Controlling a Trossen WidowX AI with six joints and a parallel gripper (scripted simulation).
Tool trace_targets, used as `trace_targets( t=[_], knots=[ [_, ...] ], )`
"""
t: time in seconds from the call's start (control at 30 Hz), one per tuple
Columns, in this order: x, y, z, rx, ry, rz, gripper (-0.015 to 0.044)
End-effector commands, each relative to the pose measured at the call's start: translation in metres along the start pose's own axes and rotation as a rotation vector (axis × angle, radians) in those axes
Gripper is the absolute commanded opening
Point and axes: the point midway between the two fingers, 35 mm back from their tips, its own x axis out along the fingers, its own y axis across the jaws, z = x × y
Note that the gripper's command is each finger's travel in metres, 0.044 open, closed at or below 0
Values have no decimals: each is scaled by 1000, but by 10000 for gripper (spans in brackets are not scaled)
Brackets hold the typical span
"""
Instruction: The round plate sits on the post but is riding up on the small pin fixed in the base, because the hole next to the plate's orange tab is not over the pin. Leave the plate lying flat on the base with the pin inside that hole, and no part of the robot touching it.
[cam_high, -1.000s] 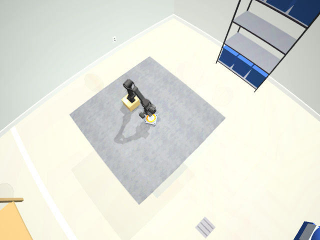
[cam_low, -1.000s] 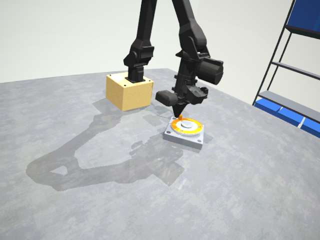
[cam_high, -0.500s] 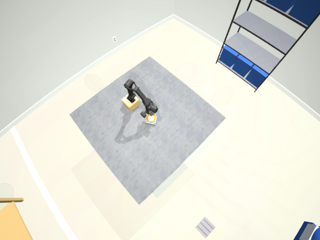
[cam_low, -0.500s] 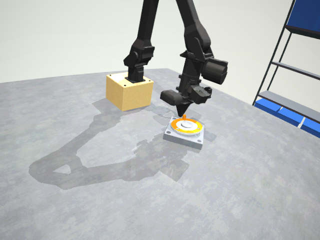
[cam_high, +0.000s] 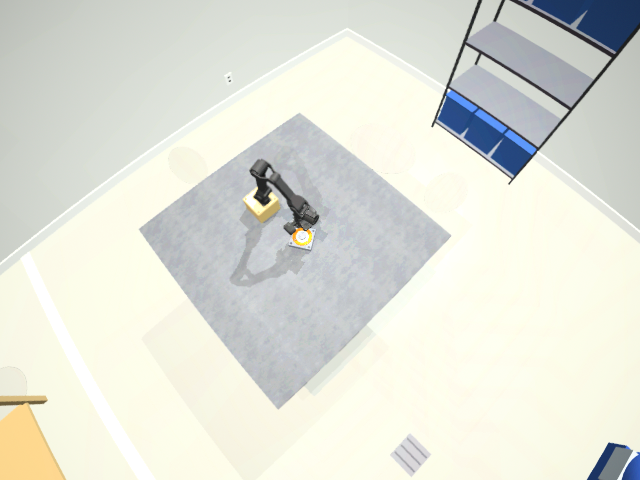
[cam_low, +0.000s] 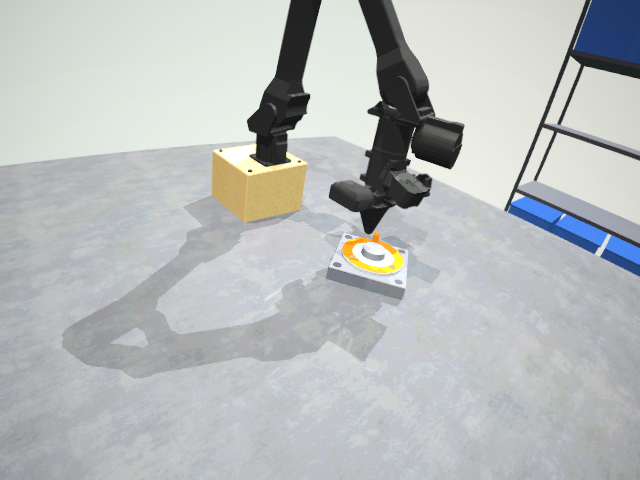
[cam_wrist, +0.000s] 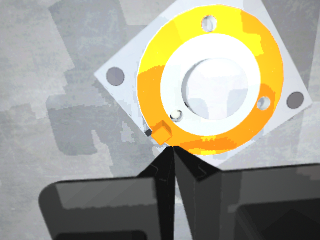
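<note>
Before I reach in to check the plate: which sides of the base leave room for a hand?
The mat shows open in front of the base and toward the shelf. It is crowded behind: the shut gripper hangs by the orange tab, with the arm's yellow pedestal beyond.

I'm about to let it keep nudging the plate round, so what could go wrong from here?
The shut gripper works with only its tips at the orange tab, so it may slip off the small tab. Pushing past the mark could carry the hole beyond the pin. The tips sit very near the round plate, so contact may remain afterwards.
</note>
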Motion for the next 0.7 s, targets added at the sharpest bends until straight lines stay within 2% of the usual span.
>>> trace_targets(
  t=[0.0, 0.33, 0.67],
  knots=[
    [-4, 2, 2, 3, -3, 5, 0],
    [-45, 0, -1, 3, -3, 6, 0],
    [-38, -1, 0, -1, -4, 1, 0]
  ],
)
